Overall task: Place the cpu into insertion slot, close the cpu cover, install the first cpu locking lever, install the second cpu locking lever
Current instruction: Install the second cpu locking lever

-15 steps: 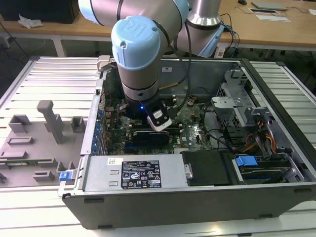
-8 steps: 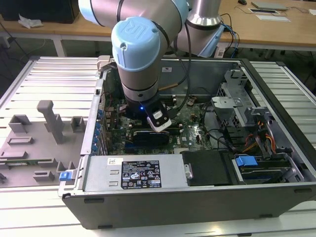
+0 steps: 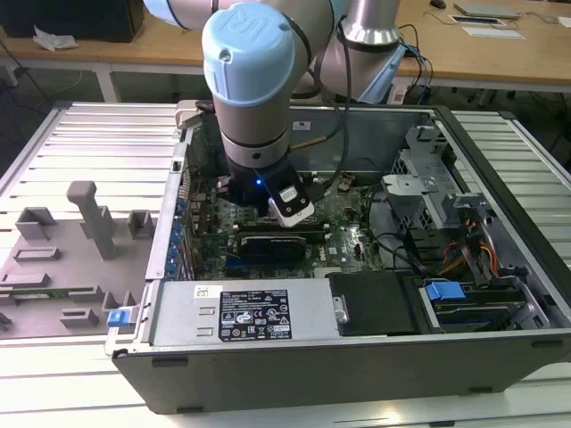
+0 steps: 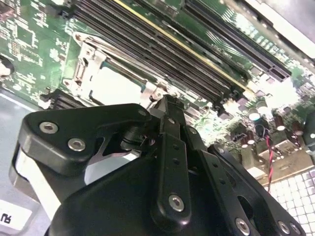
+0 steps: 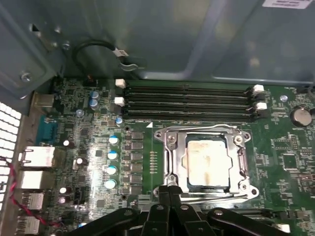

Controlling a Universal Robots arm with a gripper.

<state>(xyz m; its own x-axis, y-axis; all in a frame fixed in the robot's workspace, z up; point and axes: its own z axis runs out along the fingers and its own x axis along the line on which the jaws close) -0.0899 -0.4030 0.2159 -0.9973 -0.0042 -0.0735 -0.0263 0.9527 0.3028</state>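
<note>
Gripper (image 5: 170, 188) closest to the lens in both wrist views: black linkage bars converge on two slim fingers whose tips are pressed together with nothing visible between them. In the first wrist view the tips stand at the edge of the cpu cover (image 5: 173, 157), against its silver frame; whether they touch it cannot be told. In the second wrist view, the gripper (image 4: 167, 101) stands just beside the cover's (image 4: 86, 73) corner.

Beyond the tips, the cpu (image 5: 206, 164) lies flat in the insertion slot (image 5: 206, 138), its pale metal top showing through the cover's square window. The cover lies down over the chip. In the second wrist view the cpu (image 4: 115, 88) appears as a bright square inside the frame.

Past the socket run the long black memory slots (image 5: 187, 101), parallel to one side of the cover, then the grey case wall (image 5: 197, 39). A column of blue-topped capacitors (image 5: 112, 162) stands beside the socket.

In the exterior view, the power supply (image 3: 254, 316) lies nearest, at 6 o'clock of the arm's wrist (image 3: 259, 178), which hangs over the motherboard (image 3: 343, 236). A grey fixture tray (image 3: 80, 232) lies at 9 o'clock of the computer case (image 3: 357, 374); wooden benches (image 3: 500, 45) lie farthest, at 12 o'clock.
</note>
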